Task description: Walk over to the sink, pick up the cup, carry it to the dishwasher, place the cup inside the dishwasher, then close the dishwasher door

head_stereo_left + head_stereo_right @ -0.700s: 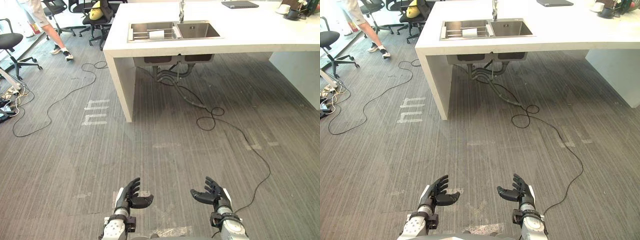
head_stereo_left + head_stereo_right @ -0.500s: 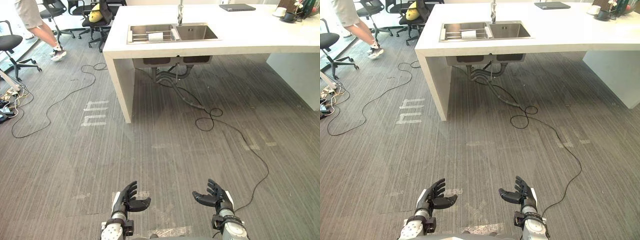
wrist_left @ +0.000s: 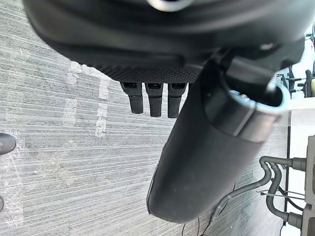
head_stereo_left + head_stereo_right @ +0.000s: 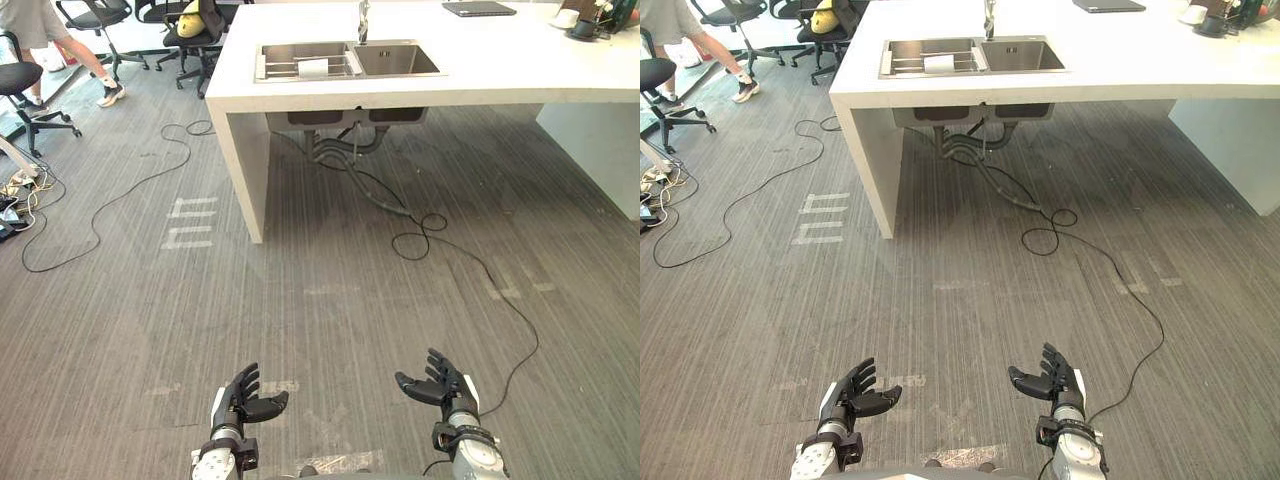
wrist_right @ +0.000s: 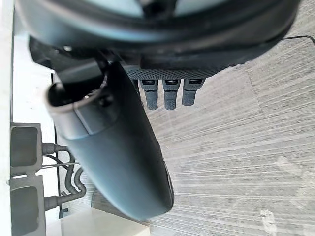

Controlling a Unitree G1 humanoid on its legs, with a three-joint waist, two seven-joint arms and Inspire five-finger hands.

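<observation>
A steel double sink point(image 4: 345, 62) with a tap point(image 4: 363, 20) is set in a white counter point(image 4: 480, 75) far ahead of me. On the rack in its left basin rests a small white object point(image 4: 313, 68), too small to tell whether it is the cup. Low in the eye views, my left hand point(image 4: 240, 395) and right hand point(image 4: 440, 378) hover over the grey floor, palms facing each other, both open and holding nothing. The left wrist view shows straight fingers point(image 3: 155, 101) above bare floor. The right wrist view shows the same of the right hand's fingers point(image 5: 170, 93).
The counter's white end panel point(image 4: 245, 175) reaches the floor at centre left, with pipes point(image 4: 345, 150) behind it. Black cables point(image 4: 470, 260) trail across the floor. Office chairs point(image 4: 25, 85) and a walking person's legs point(image 4: 90, 70) are at the far left. A laptop point(image 4: 480, 8) and a cup on a saucer point(image 4: 566, 17) lie on the counter.
Both hands have spread a little wider in the eye views. The person at the far left has walked further left. The view has shifted slightly.
</observation>
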